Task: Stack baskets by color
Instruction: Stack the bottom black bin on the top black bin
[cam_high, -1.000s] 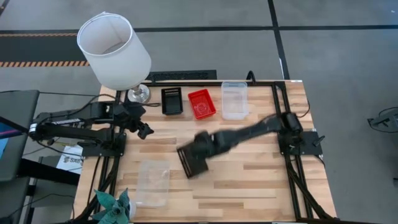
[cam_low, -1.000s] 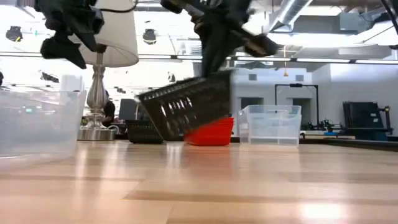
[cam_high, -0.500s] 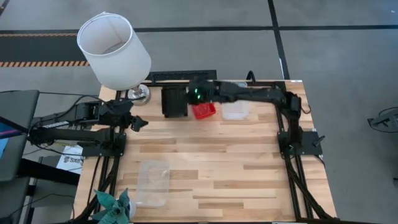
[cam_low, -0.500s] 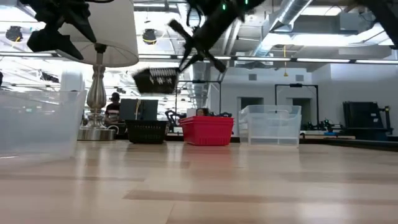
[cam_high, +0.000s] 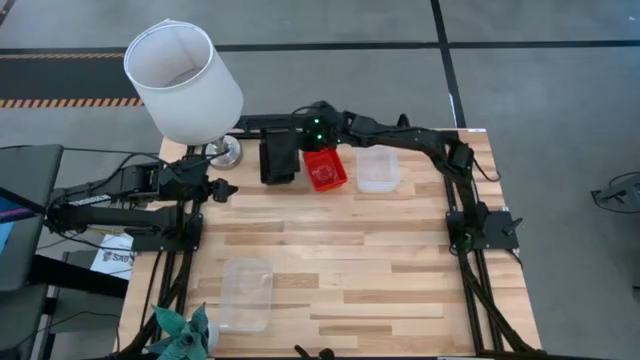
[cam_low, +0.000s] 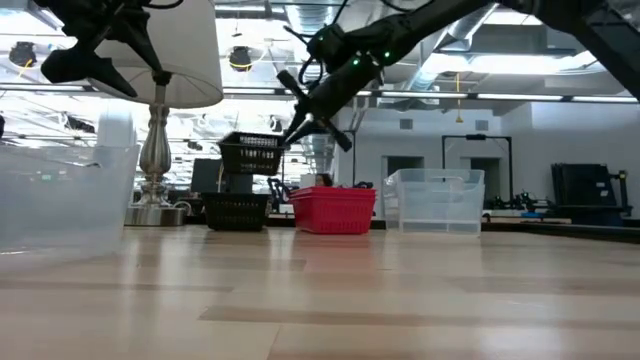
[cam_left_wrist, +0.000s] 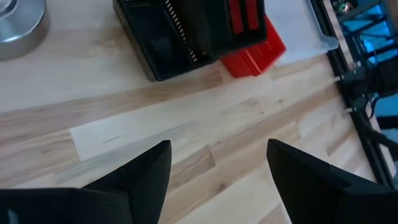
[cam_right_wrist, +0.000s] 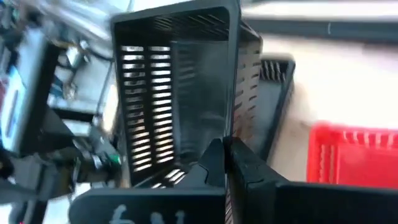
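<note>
My right gripper (cam_high: 303, 140) reaches to the table's far edge and is shut on a black basket (cam_low: 250, 153). That basket hangs just above a second black basket (cam_low: 236, 211), which rests with its bottom on the table. To their right stand a red basket (cam_high: 325, 168) and a clear basket (cam_high: 378, 170). Another clear basket (cam_high: 246, 293) stands near the front left. My left gripper (cam_high: 220, 190) hovers open at the table's left side, with nothing between its fingers (cam_left_wrist: 149, 168). My right gripper pinches one side wall of the black basket at its rim (cam_right_wrist: 235, 127), one finger seemingly inside the basket and one outside. The fingers slant down from the table's right side. The basket hangs a little tilted, open side up, clear of the basket below.
A white lampshade (cam_high: 183, 80) on a metal lamp foot (cam_high: 224, 150) stands at the far left corner, close to the black baskets. A green plant (cam_high: 185, 335) sits at the near left corner. The middle of the wooden table (cam_high: 370, 260) is bare.
My right gripper has swung from the table's middle to its far edge, carrying the black basket, which now hangs over the other black basket. My left gripper has moved a little up and toward the far edge and rolled.
</note>
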